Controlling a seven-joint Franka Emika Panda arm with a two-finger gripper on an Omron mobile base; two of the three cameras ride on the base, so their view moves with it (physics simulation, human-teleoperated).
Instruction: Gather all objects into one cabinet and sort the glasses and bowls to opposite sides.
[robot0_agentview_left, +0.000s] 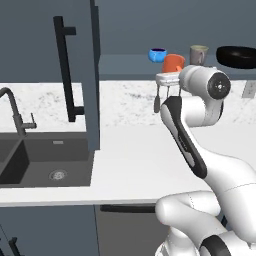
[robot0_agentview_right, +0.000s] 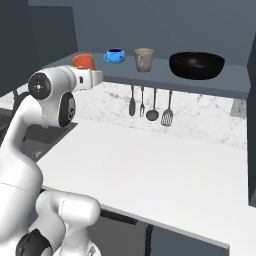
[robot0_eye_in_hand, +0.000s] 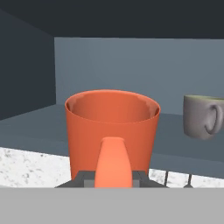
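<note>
1. At the upper middle of the left base view, the gripper (robot0_agentview_left: 167, 80) is clamped on the handle of the orange cup (robot0_agentview_left: 173, 63), at the cabinet shelf (robot0_agentview_left: 125, 65).
2. On that shelf, right of it, stand the blue cup (robot0_agentview_right: 115, 55), the beige-grey cup (robot0_agentview_right: 144, 59) and the black bowl (robot0_agentview_right: 196, 65).
3. Gathering looks done; sorting too, since the cups are on the left and the bowl on the right.

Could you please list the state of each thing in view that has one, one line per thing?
orange cup: upright, empty, handle clamped between the fingers, at the cabinet shelf's edge.
beige-grey cup: upright on the shelf, free.
blue cup: upright on the shelf, free.
black bowl: upright on the shelf, empty.
cabinet door: swung open.
gripper: shut on the cup's handle.
</note>
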